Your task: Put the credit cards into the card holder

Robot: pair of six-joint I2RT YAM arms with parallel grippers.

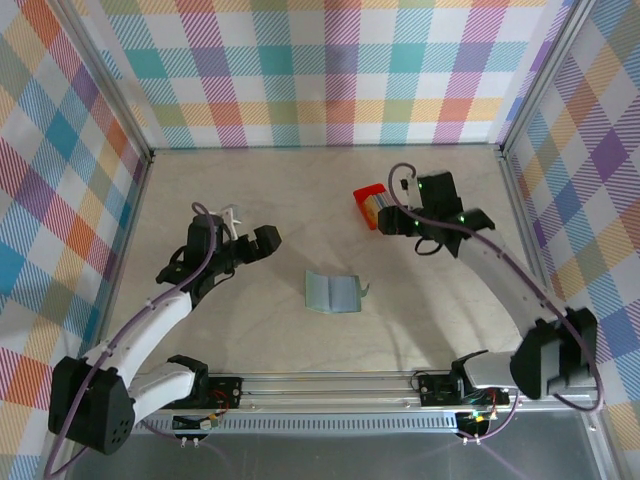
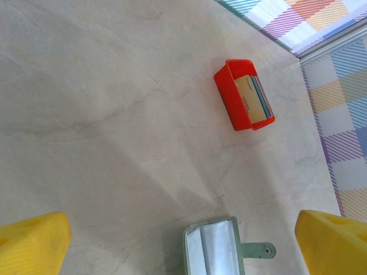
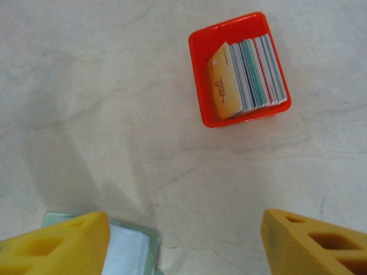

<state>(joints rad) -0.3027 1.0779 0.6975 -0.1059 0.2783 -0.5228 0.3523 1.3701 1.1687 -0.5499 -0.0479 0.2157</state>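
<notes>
Yellow fingertips of the left gripper stand spread wide, with the card holder seen between them.

Detail: the card holder lies opened flat at mid-table, grey-green, its small tab pointing toward the right arm's side; nothing touches it. The credit cards stand on edge, packed together in a small red box, a gold-yellow one foremost; the box sits farther back and to the right, apart from the holder. The right gripper hangs near the box, fingers likewise parted and empty. A pale marbled table bears everything, with plaid walls around it.
</notes>
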